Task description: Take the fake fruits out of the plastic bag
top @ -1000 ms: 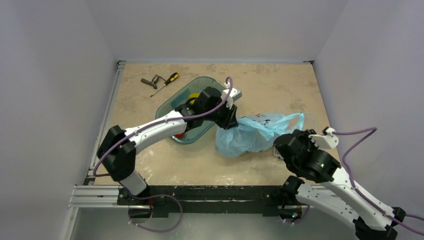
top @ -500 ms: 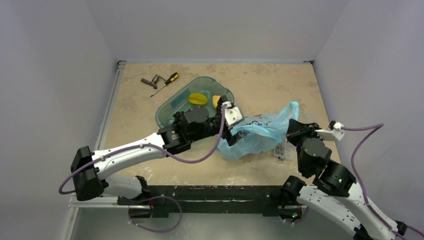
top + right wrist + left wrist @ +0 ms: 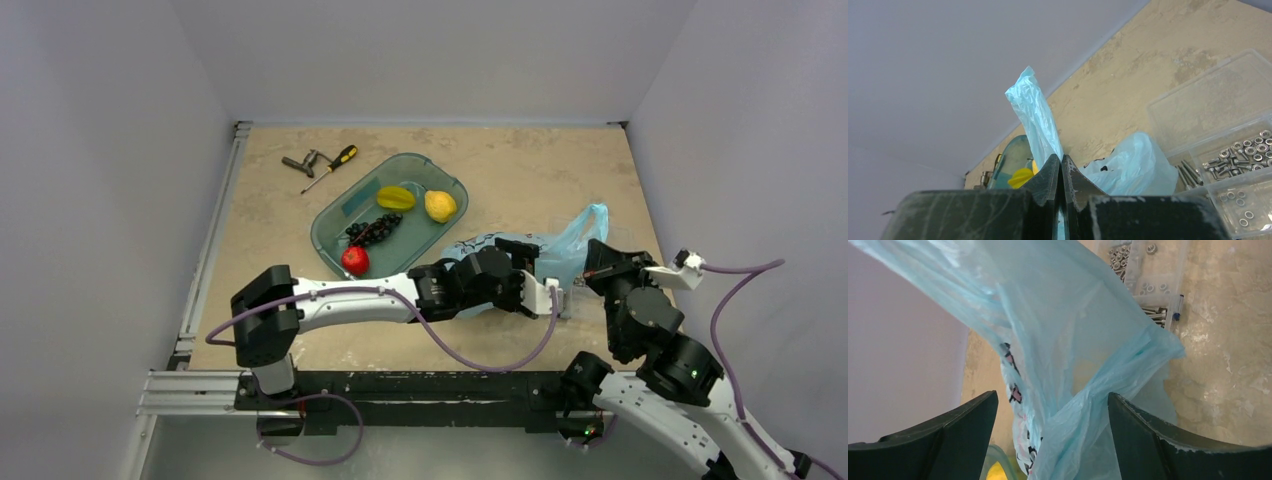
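The light-blue plastic bag (image 3: 560, 245) lies crumpled at the right of the table, its pink-and-black print (image 3: 1015, 392) facing left. One handle (image 3: 1035, 112) stands pulled up, and my right gripper (image 3: 1061, 161) is shut on it. My left gripper (image 3: 1053, 407) is open, its wide-apart fingers (image 3: 950, 437) straddling a twisted fold of the bag (image 3: 1088, 412) without pinching it. The left arm (image 3: 480, 278) stretches low across the bag's near side. The fake fruits are in the tray; nothing shows through the plastic.
A teal tray (image 3: 335, 215) left of the bag holds a star fruit (image 3: 396, 197), a yellow pear (image 3: 440, 205), black grapes (image 3: 372, 230) and a red fruit (image 3: 354, 260). A clear box of screws (image 3: 1228, 150) sits beside the bag. A screwdriver (image 3: 333, 165) lies far left.
My left arm swung from over the tray to the bag's near side and its jaws opened wide. The right gripper drew the handle up. The tray's fruit is now uncovered.
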`<state>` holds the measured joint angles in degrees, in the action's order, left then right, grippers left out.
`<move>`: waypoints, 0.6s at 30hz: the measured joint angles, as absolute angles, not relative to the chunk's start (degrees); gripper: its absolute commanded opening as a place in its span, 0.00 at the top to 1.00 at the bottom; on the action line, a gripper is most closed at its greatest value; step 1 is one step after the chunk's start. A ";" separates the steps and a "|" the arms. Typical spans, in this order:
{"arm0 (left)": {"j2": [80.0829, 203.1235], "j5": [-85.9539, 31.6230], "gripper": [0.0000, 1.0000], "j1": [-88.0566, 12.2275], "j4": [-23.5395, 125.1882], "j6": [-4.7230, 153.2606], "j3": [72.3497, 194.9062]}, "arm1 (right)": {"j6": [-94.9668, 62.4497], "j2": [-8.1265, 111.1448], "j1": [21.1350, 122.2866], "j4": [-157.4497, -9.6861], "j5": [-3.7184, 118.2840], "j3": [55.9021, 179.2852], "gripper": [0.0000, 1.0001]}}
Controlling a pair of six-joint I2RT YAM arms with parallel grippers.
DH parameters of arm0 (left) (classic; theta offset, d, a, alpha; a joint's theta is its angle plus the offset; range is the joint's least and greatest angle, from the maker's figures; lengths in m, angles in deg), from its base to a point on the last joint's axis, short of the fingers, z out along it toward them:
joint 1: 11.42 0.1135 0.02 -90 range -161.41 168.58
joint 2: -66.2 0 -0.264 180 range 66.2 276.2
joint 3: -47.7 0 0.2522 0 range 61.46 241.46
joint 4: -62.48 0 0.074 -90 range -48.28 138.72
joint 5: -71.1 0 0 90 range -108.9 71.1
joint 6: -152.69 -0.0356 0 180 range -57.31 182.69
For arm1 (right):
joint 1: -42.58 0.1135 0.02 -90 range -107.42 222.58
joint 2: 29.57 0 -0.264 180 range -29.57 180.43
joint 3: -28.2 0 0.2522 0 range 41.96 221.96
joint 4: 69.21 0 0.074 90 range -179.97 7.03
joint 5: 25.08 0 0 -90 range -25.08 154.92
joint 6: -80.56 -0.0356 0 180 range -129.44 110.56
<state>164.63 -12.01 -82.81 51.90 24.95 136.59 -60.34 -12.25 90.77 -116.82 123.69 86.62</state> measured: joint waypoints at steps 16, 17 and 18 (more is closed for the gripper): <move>165.90 -5.84 0.00 -91.60 55.73 16.95 134.60 | -60.58 -12.36 90.77 -118.13 123.66 86.62 1.00; 165.90 -5.80 0.00 -92.34 55.31 16.52 134.60 | -60.58 -12.36 90.79 -118.13 123.64 86.62 1.00; 165.90 -5.84 0.00 -93.00 54.90 16.12 134.60 | -60.58 -12.36 90.79 -118.15 123.64 86.62 1.00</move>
